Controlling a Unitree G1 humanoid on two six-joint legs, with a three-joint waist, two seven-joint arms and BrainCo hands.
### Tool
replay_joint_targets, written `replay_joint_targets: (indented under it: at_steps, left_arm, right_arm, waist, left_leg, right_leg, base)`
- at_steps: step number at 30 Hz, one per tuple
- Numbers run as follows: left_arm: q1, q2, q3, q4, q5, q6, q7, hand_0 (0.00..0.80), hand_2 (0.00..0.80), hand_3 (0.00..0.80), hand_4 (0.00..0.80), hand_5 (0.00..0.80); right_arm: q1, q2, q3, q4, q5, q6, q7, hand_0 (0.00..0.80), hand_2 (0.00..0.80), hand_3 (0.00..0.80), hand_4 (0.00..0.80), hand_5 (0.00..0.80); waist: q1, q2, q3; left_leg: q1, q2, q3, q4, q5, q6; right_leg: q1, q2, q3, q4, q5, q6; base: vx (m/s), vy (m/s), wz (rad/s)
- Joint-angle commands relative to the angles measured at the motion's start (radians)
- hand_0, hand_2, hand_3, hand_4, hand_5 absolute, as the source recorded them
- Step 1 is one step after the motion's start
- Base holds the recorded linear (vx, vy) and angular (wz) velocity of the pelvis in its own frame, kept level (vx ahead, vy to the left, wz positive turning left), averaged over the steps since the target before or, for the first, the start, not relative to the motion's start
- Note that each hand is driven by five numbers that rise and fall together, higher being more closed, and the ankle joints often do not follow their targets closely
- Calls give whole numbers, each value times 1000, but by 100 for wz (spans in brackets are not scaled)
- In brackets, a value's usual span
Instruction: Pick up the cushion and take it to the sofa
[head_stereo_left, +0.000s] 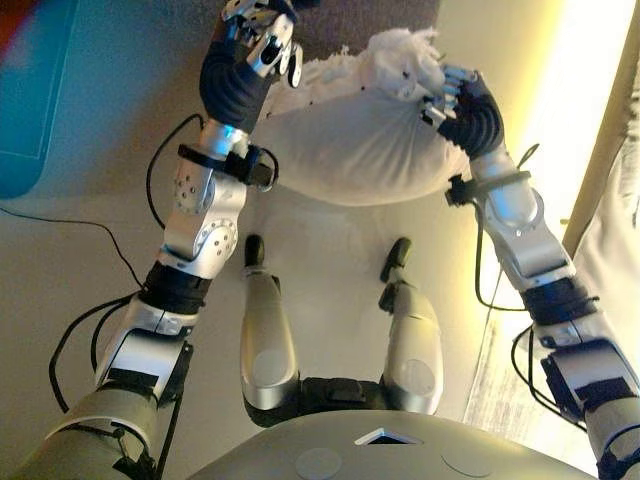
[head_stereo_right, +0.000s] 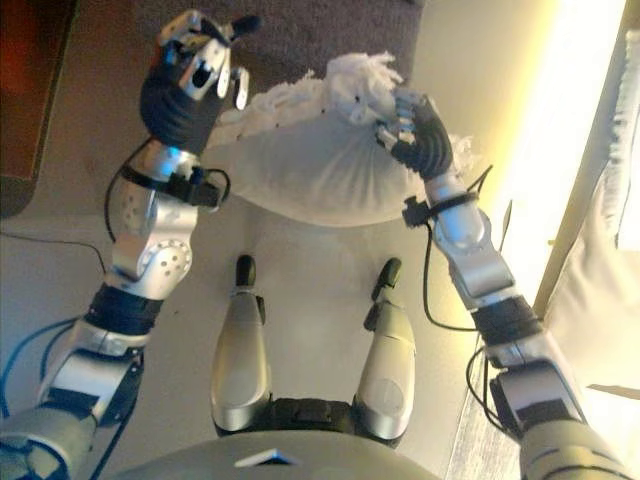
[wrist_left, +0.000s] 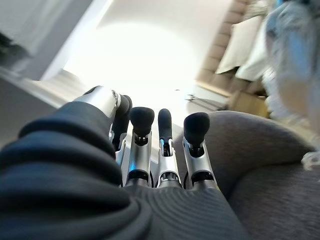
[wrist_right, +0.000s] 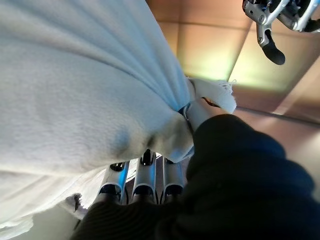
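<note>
A white cushion (head_stereo_left: 350, 140) with a fringed edge hangs above the floor in front of me. My right hand (head_stereo_left: 462, 108) is shut on its right end; in the right wrist view the cloth (wrist_right: 75, 75) bunches under its curled fingers (wrist_right: 145, 187). My left hand (head_stereo_left: 255, 40) is raised by the cushion's left end, with fingers curled and holding nothing. In the left wrist view its fingers (wrist_left: 165, 130) are bare and the cushion (wrist_left: 295, 60) lies off to one side. The left hand also shows in the right wrist view (wrist_right: 275, 20).
A grey padded seat stands past the cushion. A teal object (head_stereo_left: 30, 90) sits at the far left. A white padded piece (head_stereo_right: 600, 300), which looks like a bed, runs along the right edge beside a bright strip of floor (head_stereo_left: 580, 90).
</note>
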Motion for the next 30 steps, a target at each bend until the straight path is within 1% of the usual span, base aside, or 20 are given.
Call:
replay_joint_targets:
  at_steps: [1, 2, 5, 6, 7, 8, 10, 11, 16, 17, 18, 19, 20, 23, 24, 25, 26, 28, 29, 30]
  left_arm:
    - [98, 6, -50, -41, -18, -32, -47, 800, 800, 800, 800, 800]
    - [190, -6, -27, -54, -23, 1, -52, 800, 800, 800, 800, 800]
    - [230, -13, -18, -57, -12, 20, -39, 800, 800, 800, 800, 800]
    - [329, -36, 6, -27, -4, 94, 16, 533, 533, 533, 533, 533]
    - [396, -37, 31, 27, 22, 161, 54, 232, 232, 232, 232, 232]
    - [428, -38, 42, 48, 37, 195, 59, 0, 0, 0, 0, 0]
    - [467, -40, 53, 80, 43, 225, 60, 0, 0, 0, 0, 0]
    - [540, -59, 79, 166, 78, 275, 55, 0, 0, 0, 0, 0]
    - [640, -105, 120, 364, 161, 318, 28, 0, 0, 0, 0, 0]
    - [640, -105, 120, 365, 161, 318, 28, 0, 0, 0, 0, 0]
    - [674, -127, 135, 522, 241, 272, 34, 0, 0, 0, 0, 0]
    - [674, -128, 135, 539, 256, 274, 40, 0, 0, 0, 0, 0]
    - [682, -127, 136, 630, 323, 262, 67, 0, 0, 0, 0, 0]
    - [681, -127, 135, 657, 338, 250, 78, 0, 0, 0, 0, 0]
    - [661, -126, 125, 814, 470, 261, 140, 0, 0, 0, 0, 0]
    - [660, -127, 125, 816, 470, 260, 140, 0, 0, 0, 0, 0]
    - [640, -124, 117, 930, 521, 272, 192, 0, 0, 0, 0, 0]
    - [633, -125, 119, 969, 525, 287, 207, 0, 0, 0, 0, 0]
    - [633, -131, 128, 1052, 557, 298, 236, 0, 0, 0, 0, 0]
    - [639, -141, 134, 1086, 562, 292, 253, 0, 0, 0, 0, 0]
  right_arm:
    - [43, 48, -94, -151, 84, -193, 4, 800, 800, 800, 800, 800]
    - [135, 55, -122, -195, 100, -220, 33, 800, 800, 800, 800, 800]
    - [171, 60, -130, -211, 96, -231, 43, 800, 800, 800, 800, 800]
    - [241, 77, -150, -249, 84, -238, 72, 800, 800, 800, 800, 800]
    - [272, 83, -168, -280, 82, -243, 105, 800, 800, 800, 800, 800]
    - [285, 79, -180, -298, 84, -239, 116, 800, 800, 800, 800, 800]
    - [304, 71, -194, -321, 92, -231, 127, 800, 800, 800, 800, 800]
    - [328, 65, -220, -346, 103, -229, 151, 800, 800, 800, 800, 800]
    - [371, 54, -278, -390, 124, -221, 201, 800, 800, 800, 800, 800]
    - [371, 54, -278, -390, 124, -221, 201, 800, 800, 800, 800, 800]
    - [379, 47, -304, -402, 159, -233, 234, 800, 800, 800, 800, 800]
    - [379, 46, -306, -401, 163, -238, 236, 800, 800, 800, 800, 800]
    - [365, 36, -309, -409, 192, -242, 251, 800, 800, 800, 800, 800]
    - [360, 33, -309, -409, 202, -242, 257, 800, 800, 800, 800, 800]
    - [336, 11, -299, -428, 249, -232, 277, 800, 800, 800, 800, 800]
    - [335, 11, -299, -428, 249, -232, 277, 800, 800, 800, 800, 800]
    - [332, -7, -295, -453, 255, -218, 273, 800, 800, 800, 800, 800]
    - [330, -16, -293, -462, 261, -216, 271, 800, 800, 800, 800, 800]
    - [322, -30, -283, -472, 259, -227, 265, 800, 800, 800, 800, 800]
    - [317, -37, -280, -481, 263, -230, 261, 800, 800, 800, 800, 800]
  waist:
    - [7, -27, -241]
    - [9, -29, -287]
    - [10, -27, -303]
    - [7, -20, -345]
    - [-1, -11, -365]
    - [-1, -6, -377]
    - [-3, -1, -385]
    - [-6, 7, -404]
    - [-9, 23, -432]
    - [-9, 23, -432]
    - [-14, 27, -440]
    - [-13, 27, -440]
    - [-14, 33, -442]
    - [-11, 35, -440]
    - [-26, 49, -449]
    - [-26, 50, -449]
    - [-39, 57, -453]
    - [-44, 59, -455]
    - [-49, 62, -450]
    - [-50, 58, -449]
  left_leg:
    - [-16, 3, -6, -131, 70, 76]
    - [79, 19, 10, -167, 59, 74]
    - [117, 22, 18, -188, 58, 75]
    - [209, 22, 39, -244, 60, 81]
    - [264, 21, 55, -270, 56, 84]
    - [281, 19, 61, -281, 60, 85]
    - [307, 19, 70, -293, 63, 85]
    - [343, 17, 82, -302, 61, 86]
    - [405, 6, 102, -342, 62, 92]
    - [406, 6, 102, -342, 62, 92]
    - [424, 1, 122, -355, 66, 92]
    - [426, 1, 126, -357, 67, 92]
    - [439, 10, 153, -360, 72, 84]
    - [446, 14, 163, -365, 75, 82]
    - [459, 31, 196, -373, 85, 72]
    - [458, 31, 197, -374, 85, 72]
    - [458, 31, 193, -377, 94, 68]
    - [456, 31, 191, -379, 97, 66]
    - [464, 28, 184, -384, 94, 63]
    - [458, 21, 171, -382, 93, 63]
  right_leg:
    - [114, -141, 0, 4, -84, 110]
    - [202, -122, -9, -27, -95, 110]
    - [235, -115, -10, -43, -97, 110]
    - [310, -99, -9, -84, -101, 110]
    - [350, -91, -4, -95, -115, 110]
    - [362, -89, -2, -102, -114, 110]
    - [378, -87, -1, -104, -118, 110]
    - [403, -88, -5, -106, -126, 110]
    - [450, -88, -14, -127, -130, 110]
    - [451, -88, -14, -127, -130, 110]
    - [457, -93, -36, -131, -119, 108]
    - [454, -94, -39, -129, -117, 107]
    - [445, -100, -75, -121, -105, 104]
    - [443, -100, -80, -119, -102, 104]
    - [456, -102, -91, -154, -89, 105]
    - [456, -102, -91, -154, -88, 105]
    - [455, -103, -81, -174, -72, 102]
    - [452, -103, -77, -180, -67, 102]
    - [450, -99, -62, -195, -61, 102]
    - [445, -98, -49, -207, -53, 102]
  base:
    - [194, -30, -4]
    - [152, -13, -1]
    - [146, 19, -22]
    - [294, 118, -11]
    - [254, 137, -20]
    - [113, 99, -30]
    - [68, 78, -31]
    - [68, 98, -18]
    - [14, 75, -21]
    - [-77, 49, -3]
    - [-73, 28, -1]
    - [-130, 19, -7]
    - [-87, -16, -15]
    - [-62, -23, -38]
    - [-91, -50, -28]
    - [-144, -66, -21]
    - [-73, -21, -13]
    - [-74, -20, -7]
    - [-92, -23, -3]
    - [-92, -22, -8]
